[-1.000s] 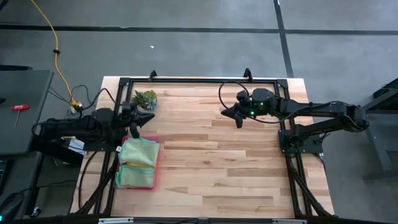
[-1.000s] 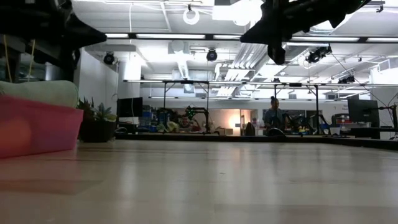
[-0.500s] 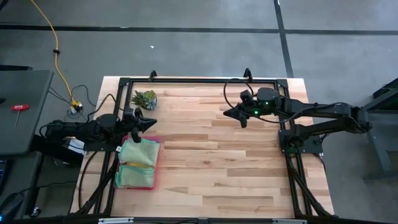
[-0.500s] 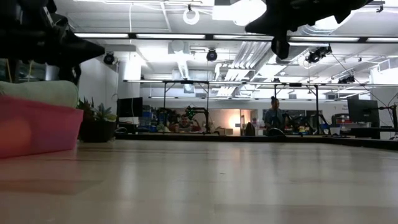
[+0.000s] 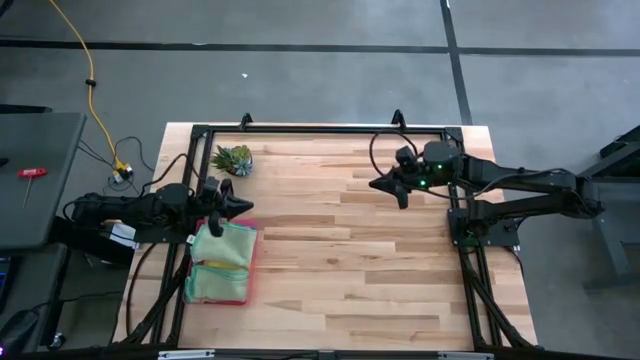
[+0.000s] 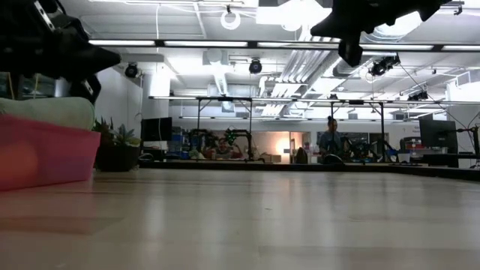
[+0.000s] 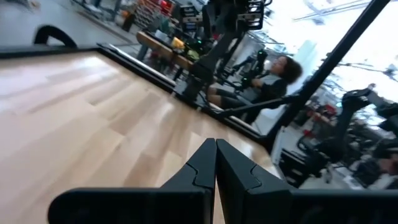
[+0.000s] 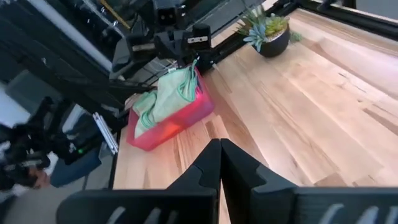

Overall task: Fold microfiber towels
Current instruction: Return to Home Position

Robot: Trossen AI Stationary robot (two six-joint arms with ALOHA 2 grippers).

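Towels (image 5: 222, 246) sit stacked in pink tray (image 5: 251, 268) at left side of tabletop (image 5: 340, 260). Pale green ones on top, bulging above the rim; a strip of yellow shows between them. Left hand (image 5: 243, 206) clenched on nothing, fingers pressed together, hovering just over tray's far end, near the plant (image 5: 232, 158). Right hand (image 5: 380, 186) also clenched and empty, raised over far right part of tabletop, well apart from tray, tips pointing toward the left side. Low view: both hands off the wood. Person (image 7: 273, 74) seated in room beyond
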